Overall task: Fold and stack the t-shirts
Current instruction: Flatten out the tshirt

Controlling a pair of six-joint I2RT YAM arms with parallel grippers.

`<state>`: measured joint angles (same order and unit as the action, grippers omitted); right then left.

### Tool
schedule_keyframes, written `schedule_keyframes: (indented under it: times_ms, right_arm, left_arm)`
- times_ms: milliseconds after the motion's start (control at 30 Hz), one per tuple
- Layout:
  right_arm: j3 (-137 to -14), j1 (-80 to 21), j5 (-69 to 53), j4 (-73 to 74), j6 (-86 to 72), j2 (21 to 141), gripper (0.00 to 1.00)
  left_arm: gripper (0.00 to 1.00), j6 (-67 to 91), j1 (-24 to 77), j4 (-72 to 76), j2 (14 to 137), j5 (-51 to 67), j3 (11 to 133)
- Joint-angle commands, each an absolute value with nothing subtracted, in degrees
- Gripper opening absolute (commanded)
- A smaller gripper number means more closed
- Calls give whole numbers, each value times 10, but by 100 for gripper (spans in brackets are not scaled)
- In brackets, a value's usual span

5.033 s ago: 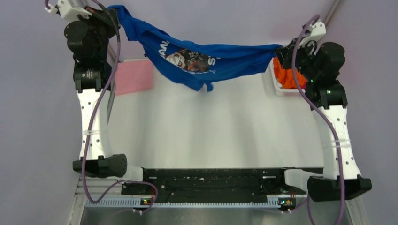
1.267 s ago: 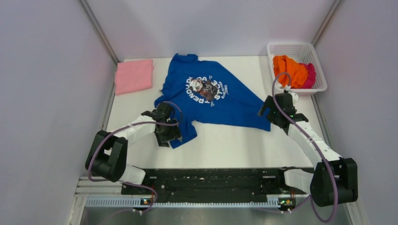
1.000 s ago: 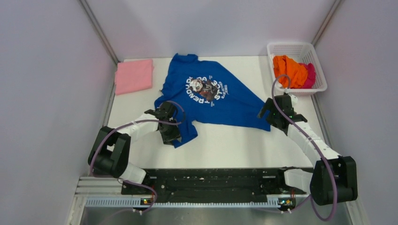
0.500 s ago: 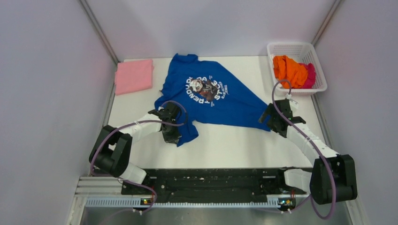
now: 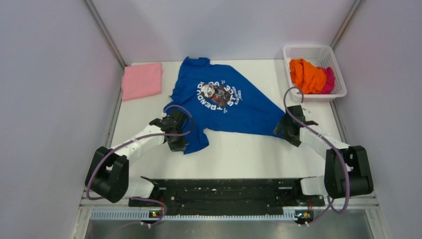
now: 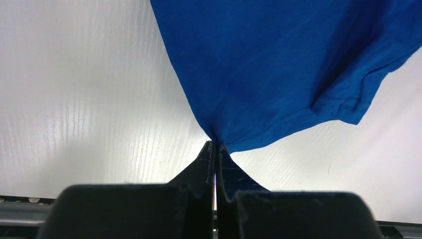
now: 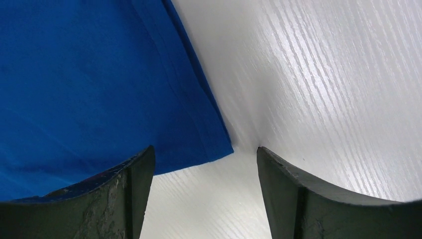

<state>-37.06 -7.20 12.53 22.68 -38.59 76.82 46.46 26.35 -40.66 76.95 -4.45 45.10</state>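
Note:
The royal blue t-shirt (image 5: 224, 102) with a round white print lies spread on the white table, collar toward the left. My left gripper (image 5: 177, 143) is shut on its near left edge; in the left wrist view the blue cloth (image 6: 278, 74) runs into the closed fingertips (image 6: 216, 145). My right gripper (image 5: 282, 130) stands open at the shirt's near right corner (image 7: 219, 149), which lies between its fingers on the table. A folded pink t-shirt (image 5: 142, 80) lies at the back left. Orange (image 5: 307, 74) and magenta (image 5: 328, 79) t-shirts are bunched in the basket.
A white mesh basket (image 5: 313, 52) stands at the back right corner. Grey walls close in the table on the left, right and back. Bare table (image 5: 249, 154) stretches between the shirt and the black rail at the near edge.
The left gripper closed on the shirt's near left edge and pulled slightly toward the near left. The right gripper lowered onto the shirt's right corner and its jaws have opened.

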Motion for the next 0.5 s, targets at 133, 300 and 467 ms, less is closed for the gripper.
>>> schedule_keyframes:
  times_ms: [133,300,467]
  right_arm:
    - [-394,-75,104,197,-391,804,66]
    - [-425,-104,134,217,-395,842,61]
    - [-447,-128,185,254,-410,868,53]
  left_arm:
    - [0,498,263,-417,719,-62,444]
    - [0,506,264,-416,707,-66,445]
    - [0,515,264,-419,694,-73,442]
